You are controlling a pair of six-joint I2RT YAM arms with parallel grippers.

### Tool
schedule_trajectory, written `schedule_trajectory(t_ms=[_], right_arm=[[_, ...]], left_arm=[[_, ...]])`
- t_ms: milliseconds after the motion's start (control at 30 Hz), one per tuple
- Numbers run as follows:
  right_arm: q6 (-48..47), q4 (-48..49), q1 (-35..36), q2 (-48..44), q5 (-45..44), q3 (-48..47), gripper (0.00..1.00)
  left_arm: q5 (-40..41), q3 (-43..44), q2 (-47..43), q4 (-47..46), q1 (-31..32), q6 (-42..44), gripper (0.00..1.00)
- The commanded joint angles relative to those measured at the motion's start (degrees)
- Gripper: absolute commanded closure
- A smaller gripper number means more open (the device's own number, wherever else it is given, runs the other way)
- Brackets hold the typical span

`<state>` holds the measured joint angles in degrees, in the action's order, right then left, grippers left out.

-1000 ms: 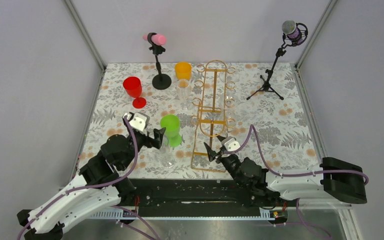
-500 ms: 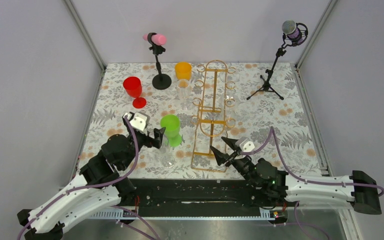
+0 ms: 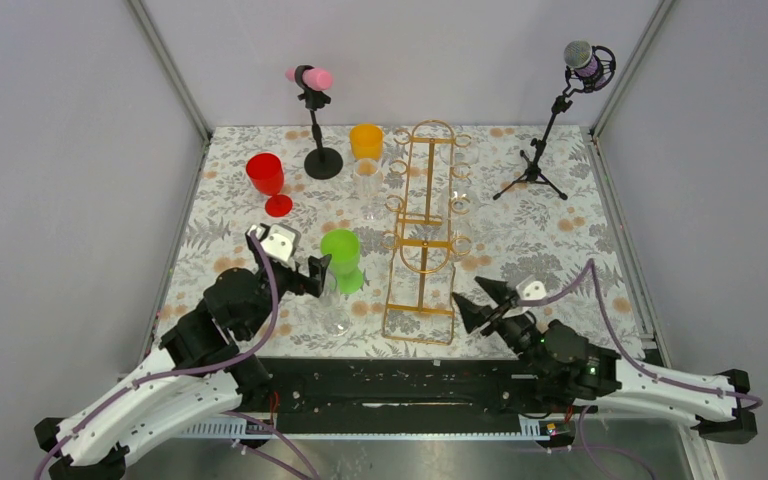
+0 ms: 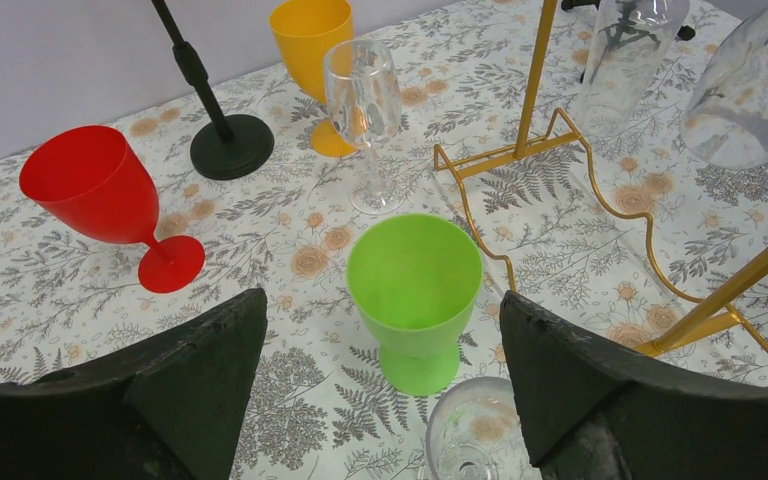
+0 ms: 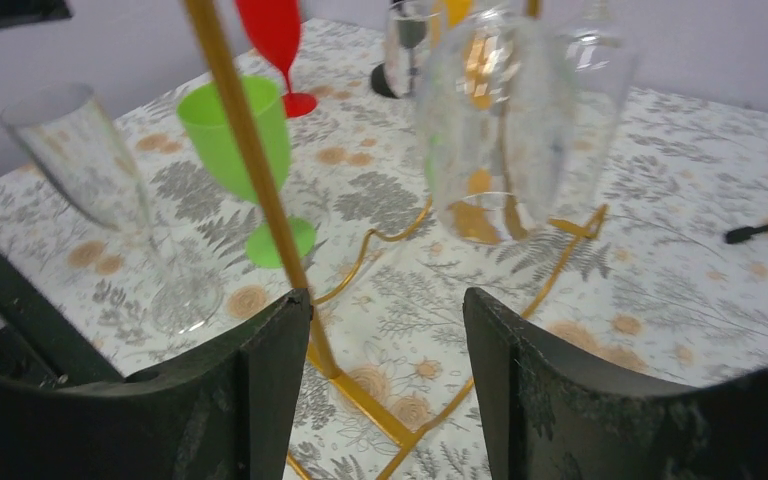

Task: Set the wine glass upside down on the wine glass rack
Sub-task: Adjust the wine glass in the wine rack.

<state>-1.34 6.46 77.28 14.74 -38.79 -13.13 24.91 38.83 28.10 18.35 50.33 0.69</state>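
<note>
Top external view: the gold wine glass rack [image 3: 426, 242] stands upright in the middle of the floral tabletop [image 3: 560, 240], its length running from near to far. The left pincer [image 3: 320, 272] hovers left of the rack's near half, its fingers spread apart and holding nothing. In the left wrist view a green cup [image 4: 415, 290] stands on the tabletop beyond the gap between the fingers, touching neither. An upright clear wine glass [image 4: 472, 436] stands just on the near side of that cup, apart from both fingers, with only its rim showing at the bottom edge of that view.

The right pincer [image 3: 467, 290] sits low, just right of the rack's near end, its fingers also apart and empty. In the right wrist view an upside-down glass [image 5: 495, 130] hangs bowl-down on the rack, ahead of the fingers.

Farther back, left of the rack, a second clear glass [image 3: 367, 185] stands upright just in front of an orange cup [image 3: 366, 140]. A red goblet [image 3: 265, 178] stands further left. A pink microphone [image 3: 310, 77] on a round-based stand is at the far edge, and a purple microphone [image 3: 585, 60] on a tripod is at the far right.
</note>
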Motion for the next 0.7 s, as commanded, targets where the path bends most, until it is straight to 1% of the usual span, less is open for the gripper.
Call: schedule_trajectory(t_ms=[0, 33, 100, 233, 300, 367, 467, 600, 633, 667], right_arm=[[2.82, -12.28, 0.32, -6.41, -16.39, -6.89, 0.35], [1.82, -12.88, 0.31, -6.92, -19.07, -7.82, 0.34], [-4.19, -13.13, 0.25, -6.09, -23.00, -10.67, 0.32], [-12.59, -13.06, -0.01, 0.41, -28.43, -17.19, 0.29], [-15.51, -12.97, -1.88, 3.50, -29.46, -20.27, 0.27], [-16.33, -12.90, -6.44, 4.96, -26.90, -22.75, 0.26], [-15.54, -12.76, -16.13, 7.46, -19.04, -26.01, 0.26], [-15.71, -12.83, -27.35, 16.56, -8.88, -31.79, 0.24], [-15.71, -12.87, -31.88, 18.42, -5.14, -33.45, 0.24], [-15.52, -12.83, -35.62, 19.85, -3.46, -35.22, 0.23]], left_arm=[[1.19, 0.07, 0.30, -2.57, -0.24, 0.97, 0.13], [1.17, 0.04, 0.27, -2.56, -0.26, 0.93, 0.13], [1.16, 0.05, 0.32, -2.63, -0.29, 1.06, 0.13], [1.11, 0.11, 0.61, -2.47, -0.28, 0.96, 0.13], [1.40, 0.11, 0.61, -2.44, -0.25, 1.03, 0.13], [1.63, 0.07, 0.62, -2.31, -0.31, 0.97, 0.13], [1.72, 0.02, 0.77, -2.20, -0.30, 0.91, 0.13], [2.03, 0.02, 1.02, -2.05, -0.23, 0.88, 0.13], [2.16, -0.05, 1.00, -2.05, -0.29, 0.87, 0.13], [2.30, -0.07, 0.92, -1.93, -0.26, 0.85, 0.13]])
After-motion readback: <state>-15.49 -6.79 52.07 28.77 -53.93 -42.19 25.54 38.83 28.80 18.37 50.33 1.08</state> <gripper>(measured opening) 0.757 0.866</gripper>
